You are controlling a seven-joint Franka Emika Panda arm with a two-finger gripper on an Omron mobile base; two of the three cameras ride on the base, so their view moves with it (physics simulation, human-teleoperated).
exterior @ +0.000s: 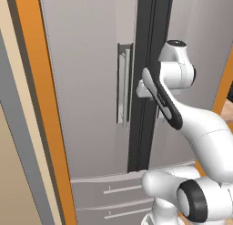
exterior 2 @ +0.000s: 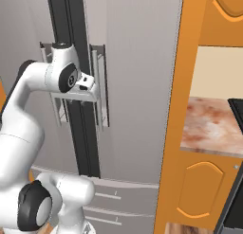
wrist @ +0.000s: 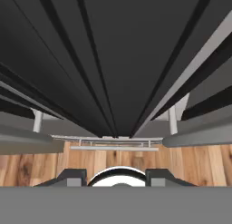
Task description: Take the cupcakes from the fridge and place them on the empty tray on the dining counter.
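The grey steel fridge (exterior: 91,105) stands with both doors shut, its black centre strip (exterior 2: 71,43) running between the two vertical bar handles. The cupcakes are hidden behind the doors. My gripper (exterior 2: 88,93) hovers just in front of the centre strip at handle height, close to the right door's handle (exterior 2: 100,86) and pointing down. In the hand view my gripper (wrist: 115,175) is open with nothing between its fingertips (wrist: 72,175), looking down the strip to the wooden floor. The empty tray and the dining counter are out of view.
Orange panels (exterior: 43,105) flank the fridge on both sides. To its right stands a marbled counter (exterior 2: 209,126) over an orange cabinet door, with a black appliance at the far right edge. Drawers (exterior: 109,192) lie below the fridge doors. My own arm crosses in front of the right door.
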